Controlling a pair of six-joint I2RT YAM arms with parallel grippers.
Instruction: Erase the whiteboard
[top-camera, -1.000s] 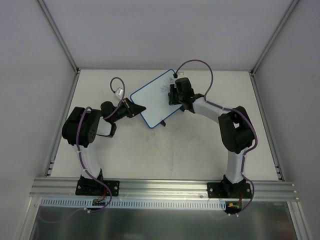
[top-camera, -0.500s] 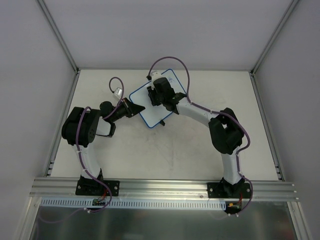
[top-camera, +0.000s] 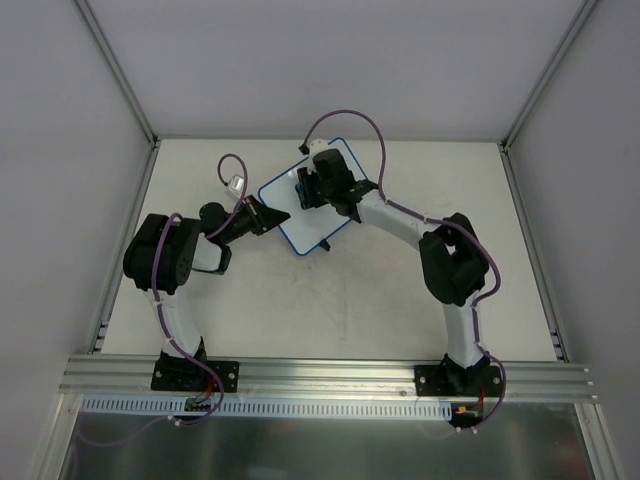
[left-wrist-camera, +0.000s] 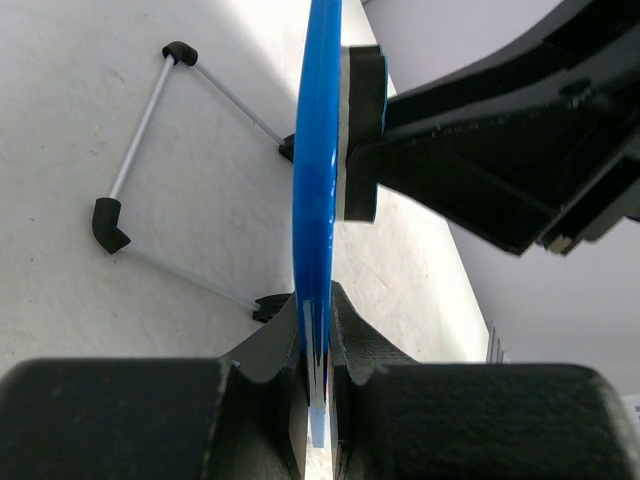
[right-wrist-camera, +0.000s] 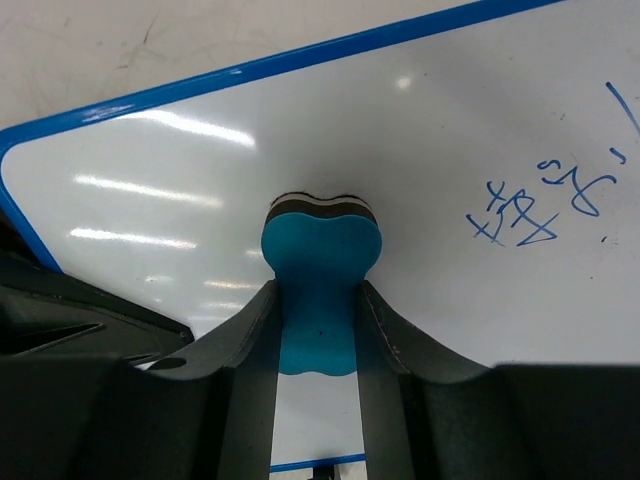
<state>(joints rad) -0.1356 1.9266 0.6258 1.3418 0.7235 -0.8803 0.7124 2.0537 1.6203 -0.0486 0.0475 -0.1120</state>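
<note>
The whiteboard lies tilted on the table, white with a blue rim. My left gripper is shut on its left rim; the left wrist view shows the rim edge-on clamped between the jaws of that gripper. My right gripper is shut on the blue eraser, whose dark felt face presses on the board near its left part. Blue writing shows to the right of the eraser. The eraser also shows against the board in the left wrist view.
The board's wire stand with black feet rests on the table under it. White walls and aluminium posts close in the table on three sides. A purple cable loops over the board's far edge.
My right gripper has swept the eraser leftward across the board, from its right part to its left part. The left gripper has kept its hold and place.
</note>
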